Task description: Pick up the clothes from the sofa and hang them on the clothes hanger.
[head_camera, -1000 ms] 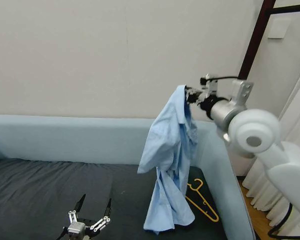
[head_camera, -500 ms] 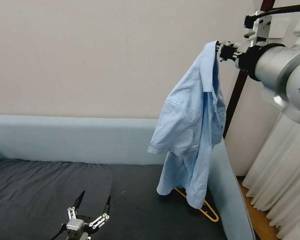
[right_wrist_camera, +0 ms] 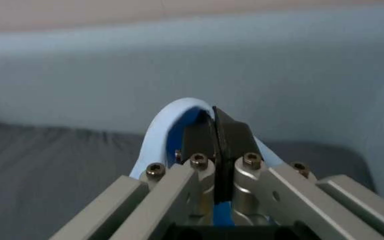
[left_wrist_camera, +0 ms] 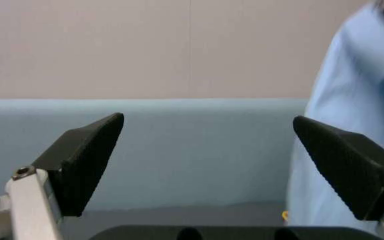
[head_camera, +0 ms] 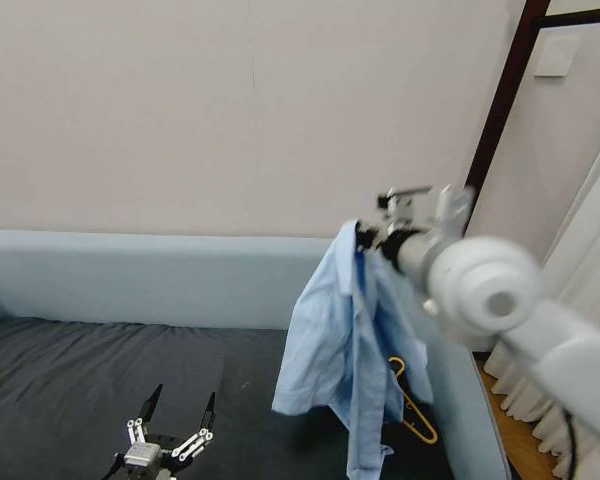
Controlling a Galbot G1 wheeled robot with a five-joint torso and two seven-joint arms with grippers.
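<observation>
Right gripper (head_camera: 364,237) clamped on light-blue cotton shirt (head_camera: 330,340), hanging at 4 o'clock over pale-blue sofa (head_camera: 130,280) w/ yellow hanger (head_camera: 414,412) beneath; left gripper (head_camera: 170,425) splayed at 7, so best swing down to lay shirt on seat.

This is a living room in a home. A pale blue sofa (head_camera: 130,280) with a dark grey seat (head_camera: 60,375) stands against a plain cream wall (head_camera: 230,120). White curtains (head_camera: 512,385) fall to a wooden floor (head_camera: 520,452) beside it. A yellow hanger (head_camera: 412,415) lies on the seat by a blue shirt (head_camera: 330,340).
</observation>
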